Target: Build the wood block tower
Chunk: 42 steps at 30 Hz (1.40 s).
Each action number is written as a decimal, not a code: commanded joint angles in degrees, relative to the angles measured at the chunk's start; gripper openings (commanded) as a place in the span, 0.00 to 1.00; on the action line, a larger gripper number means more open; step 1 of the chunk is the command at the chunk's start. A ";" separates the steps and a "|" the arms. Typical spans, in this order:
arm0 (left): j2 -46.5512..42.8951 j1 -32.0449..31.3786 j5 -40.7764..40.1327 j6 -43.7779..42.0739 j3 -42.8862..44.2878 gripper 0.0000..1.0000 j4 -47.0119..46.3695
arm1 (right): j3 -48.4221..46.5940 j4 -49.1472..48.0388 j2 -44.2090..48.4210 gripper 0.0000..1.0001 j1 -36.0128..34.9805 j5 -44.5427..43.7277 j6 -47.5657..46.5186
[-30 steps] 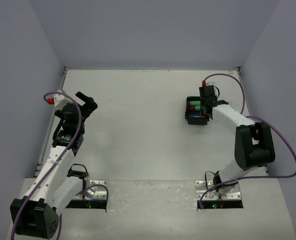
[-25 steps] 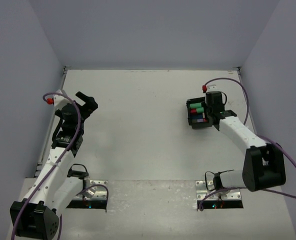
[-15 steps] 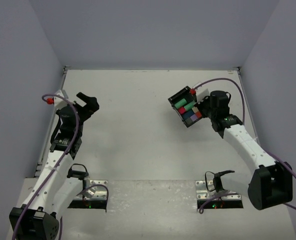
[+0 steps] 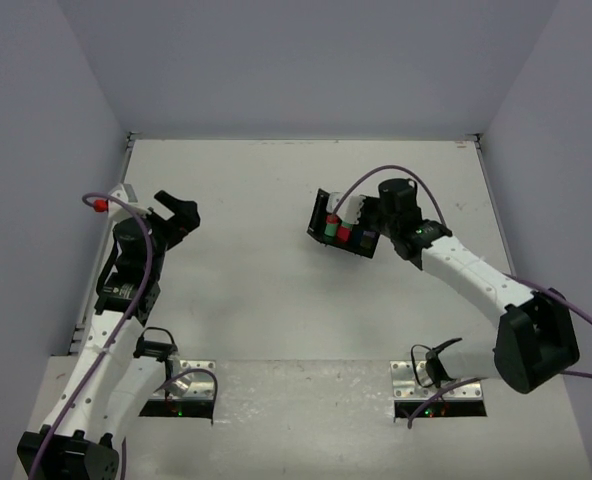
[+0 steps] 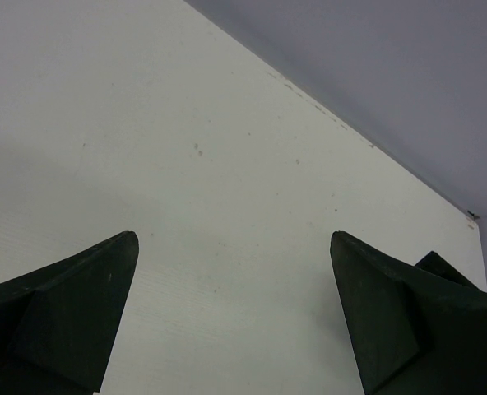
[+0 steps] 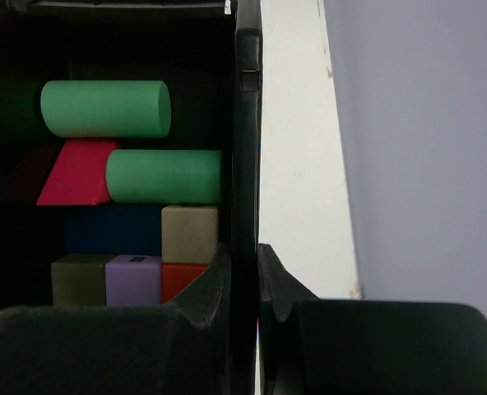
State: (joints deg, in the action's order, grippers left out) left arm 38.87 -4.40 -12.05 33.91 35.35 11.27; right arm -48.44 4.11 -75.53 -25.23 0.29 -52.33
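Where the bin (image 6: 246,99) is dark, some wood blocks (image 6: 112,229) blur.

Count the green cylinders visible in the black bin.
2. One green cylinder is uppermost in the right wrist view; the second green cylinder lies just below, beside the red wedge. Others may be hidden.

No text, number, brand or sign can be read in any view. The purple block (image 6: 132,281) inside the black bin (image 6: 245,123) bears a small dark mark at its top edge, too small to make out as lettering.
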 commanded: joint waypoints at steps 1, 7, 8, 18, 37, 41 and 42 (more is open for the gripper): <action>-0.25 0.62 0.55 -0.29 2.65 1.00 1.02 | 0.78 -11.33 -2.21 0.00 -3.17 -12.26 -13.90; 0.46 0.62 -0.61 -0.81 2.88 1.00 1.70 | 2.67 -15.30 -3.80 0.00 -4.48 -16.57 -16.90; 0.50 0.62 -0.61 -0.68 2.71 1.00 1.65 | 3.09 -16.23 -4.14 0.00 -4.83 -17.96 -18.03; 10.12 0.46 7.77 0.87 -0.11 1.00 -4.16 | 5.34 -26.58 -9.95 0.00 -6.64 -26.91 -26.05; 52.39 -15.61 17.91 1.95 13.17 1.00 -17.97 | 6.56 -28.69 -11.32 0.00 -11.28 -30.85 -26.95; 53.32 -15.63 17.29 1.69 13.20 1.00 -17.95 | 6.69 -30.49 -12.24 0.00 -11.95 -32.45 -28.46; 53.18 -15.63 16.94 1.62 13.02 1.00 -17.95 | 6.69 -30.85 -12.56 0.00 -12.24 -32.98 -28.68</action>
State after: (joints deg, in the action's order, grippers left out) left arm 92.24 -19.81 4.60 35.25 46.78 -3.75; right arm -41.38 -19.96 -87.53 -36.42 -29.14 -78.37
